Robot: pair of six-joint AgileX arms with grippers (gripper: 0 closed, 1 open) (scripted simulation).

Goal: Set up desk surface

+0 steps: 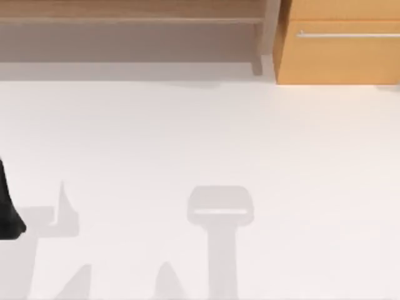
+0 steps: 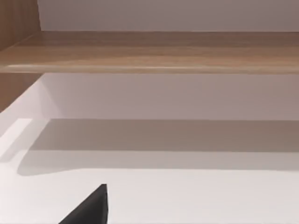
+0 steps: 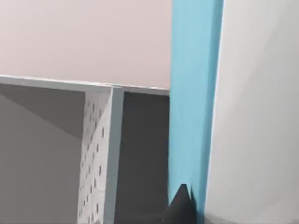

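Mostly bare desk surface [image 1: 200,144], left arm [image 1: 7,206] at left edge (jaws' state unclear), shelf board [image 1: 125,11] behind.

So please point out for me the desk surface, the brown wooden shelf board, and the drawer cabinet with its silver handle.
desk surface [image 1: 250,137]: top view, bare white middle of the tabletop.
wooden shelf board [image 2: 154,51]: left wrist view, its flat top face.
drawer cabinet [image 1: 337,59]: top view, orange front panel under the silver bar handle.
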